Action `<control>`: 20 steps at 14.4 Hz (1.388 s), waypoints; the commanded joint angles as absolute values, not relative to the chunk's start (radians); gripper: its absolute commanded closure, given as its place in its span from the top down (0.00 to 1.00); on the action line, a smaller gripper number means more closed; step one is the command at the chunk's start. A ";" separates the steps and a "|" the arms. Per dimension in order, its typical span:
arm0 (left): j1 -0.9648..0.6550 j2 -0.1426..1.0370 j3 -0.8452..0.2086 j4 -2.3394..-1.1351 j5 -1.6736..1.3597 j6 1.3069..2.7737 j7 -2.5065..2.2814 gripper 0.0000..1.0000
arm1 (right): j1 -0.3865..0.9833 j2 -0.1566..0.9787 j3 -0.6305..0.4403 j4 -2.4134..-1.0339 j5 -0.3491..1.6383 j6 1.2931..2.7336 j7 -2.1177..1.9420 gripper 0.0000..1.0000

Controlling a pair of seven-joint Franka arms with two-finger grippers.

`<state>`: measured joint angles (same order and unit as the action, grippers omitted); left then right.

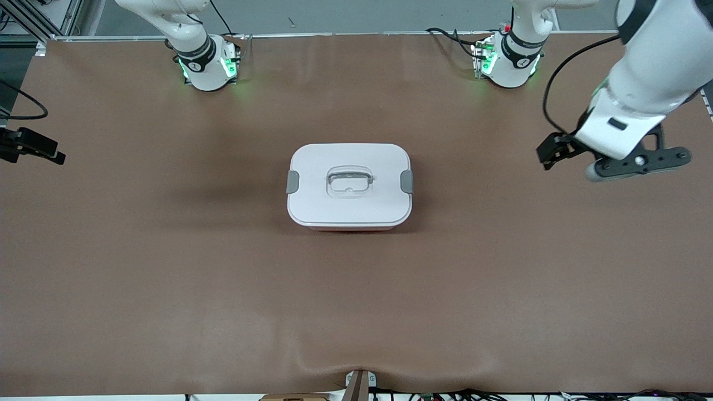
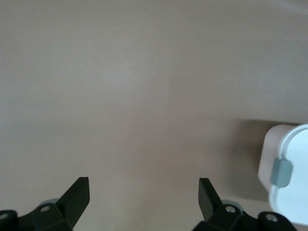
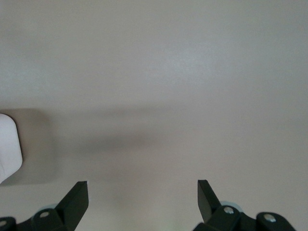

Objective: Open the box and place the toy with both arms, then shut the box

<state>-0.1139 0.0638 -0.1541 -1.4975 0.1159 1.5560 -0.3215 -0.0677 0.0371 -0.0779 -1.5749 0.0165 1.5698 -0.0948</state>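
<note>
The box (image 1: 350, 186) stands shut in the middle of the brown table, its white lid on and a grey clip (image 1: 407, 181) at each end. A clear handle (image 1: 348, 182) sits sunk into the lid's centre. The toy is out of view. My left gripper (image 1: 639, 161) hangs open over bare table toward the left arm's end, apart from the box. In the left wrist view the left gripper (image 2: 143, 185) holds nothing, and the box (image 2: 288, 178) shows at the edge. My right gripper (image 1: 33, 147) is over the right arm's end. In its wrist view the right gripper (image 3: 143, 187) is open and empty, with a corner of the box (image 3: 8, 147) showing.
Both arm bases (image 1: 207, 64) (image 1: 509, 61) stand along the table edge farthest from the front camera. A brown mat (image 1: 167, 267) covers the whole table. A small bracket (image 1: 359, 384) and cables sit at the edge nearest the front camera.
</note>
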 commanded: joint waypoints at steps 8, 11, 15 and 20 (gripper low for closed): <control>-0.108 -0.110 -0.021 -1.638 0.022 1.551 -0.089 1.00 | -0.066 0.034 -0.072 -1.592 -0.011 1.582 -0.103 1.00; -0.092 -0.101 -0.021 -1.634 0.008 1.551 -0.084 1.00 | -0.061 0.034 -0.072 -1.592 -0.011 1.583 -0.101 1.00; -0.092 -0.100 -0.023 -1.631 0.008 1.549 -0.093 1.00 | -0.061 0.038 -0.072 -1.592 -0.009 1.583 -0.103 1.00; -0.095 -0.098 -0.029 -1.626 0.008 1.537 -0.097 1.00 | -0.066 0.038 -0.072 -1.592 -0.009 1.583 -0.103 1.00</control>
